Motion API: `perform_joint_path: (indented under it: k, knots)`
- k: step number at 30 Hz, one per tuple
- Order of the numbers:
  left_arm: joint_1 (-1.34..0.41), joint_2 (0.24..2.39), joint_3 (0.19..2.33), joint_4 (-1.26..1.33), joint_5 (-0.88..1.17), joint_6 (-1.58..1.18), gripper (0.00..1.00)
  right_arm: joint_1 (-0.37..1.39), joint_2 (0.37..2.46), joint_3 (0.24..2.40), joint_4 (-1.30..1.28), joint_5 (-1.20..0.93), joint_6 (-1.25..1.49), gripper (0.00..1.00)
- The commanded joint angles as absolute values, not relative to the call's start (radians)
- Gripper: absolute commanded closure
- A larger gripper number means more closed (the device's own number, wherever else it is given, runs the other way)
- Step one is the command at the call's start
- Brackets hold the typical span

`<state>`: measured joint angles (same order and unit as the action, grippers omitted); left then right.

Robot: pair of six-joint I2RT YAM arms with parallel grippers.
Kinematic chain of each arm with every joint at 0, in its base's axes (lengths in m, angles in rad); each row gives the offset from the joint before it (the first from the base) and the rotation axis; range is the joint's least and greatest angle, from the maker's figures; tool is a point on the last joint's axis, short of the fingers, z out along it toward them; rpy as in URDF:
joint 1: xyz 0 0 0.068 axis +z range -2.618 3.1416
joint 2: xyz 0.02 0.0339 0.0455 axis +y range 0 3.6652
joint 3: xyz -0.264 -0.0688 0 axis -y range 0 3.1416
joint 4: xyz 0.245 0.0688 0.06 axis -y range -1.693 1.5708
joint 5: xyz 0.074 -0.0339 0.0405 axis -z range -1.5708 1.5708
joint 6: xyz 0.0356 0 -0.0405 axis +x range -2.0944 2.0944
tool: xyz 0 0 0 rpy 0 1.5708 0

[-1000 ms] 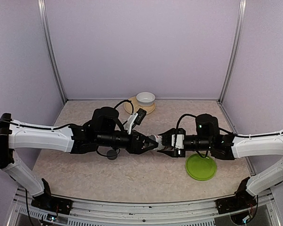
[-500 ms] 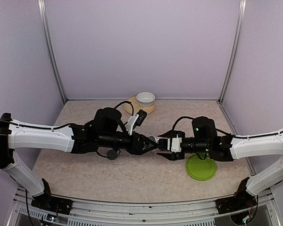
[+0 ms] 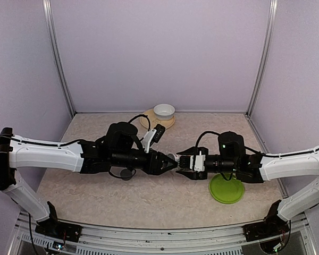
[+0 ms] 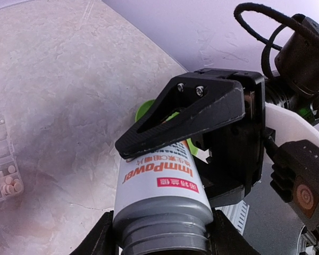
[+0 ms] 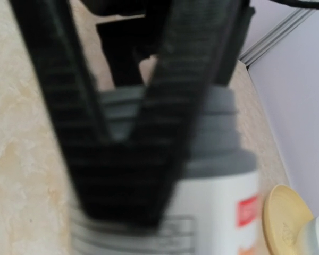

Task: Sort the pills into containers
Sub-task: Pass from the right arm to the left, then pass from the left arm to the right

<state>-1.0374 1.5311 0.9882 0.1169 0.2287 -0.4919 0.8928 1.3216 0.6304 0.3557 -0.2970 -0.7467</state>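
At frame centre the left gripper [image 3: 171, 162] clamps a white pill bottle [image 4: 162, 186] by its grey neck; the right gripper [image 3: 183, 162] grips its body.

The pill box [image 4: 0, 154] is running off the left wrist view's left edge, its pills [image 4: 9, 186] showing as specks. In the right wrist view the fingers [image 5: 58, 106] are blurring across the bottle [image 5: 218, 175], covering part of its label.
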Motion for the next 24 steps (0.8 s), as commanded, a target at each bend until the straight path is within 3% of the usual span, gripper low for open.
perform_joint_path:
  k: [1, 7, 9, 18, 24]
  knots:
    - [-1.04, 1.528, 1.008, 0.121, 0.194, -0.489, 0.7, 0.906, 1.293, 0.615, 0.388, -0.337, -0.736, 0.43]
    - [-1.04, 1.526, 1.008, 0.127, 0.199, -0.494, 0.67, 0.906, 1.317, 0.629, 0.37, -0.331, -0.736, 0.58]
    - [-1.04, 1.523, 1.007, 0.131, 0.202, -0.493, 0.57, 0.906, 1.319, 0.625, 0.378, -0.335, -0.735, 0.64]
    - [-1.008, 1.4, 0.937, 0.132, 0.174, -0.52, 0.04, 0.895, 1.236, 0.47, 0.575, -0.429, -0.849, 0.65]
    - [-0.946, 1.301, 0.889, 0.027, 0.082, -0.539, 0.01, 0.863, 1.177, 0.373, 0.718, -0.55, -0.886, 0.65]
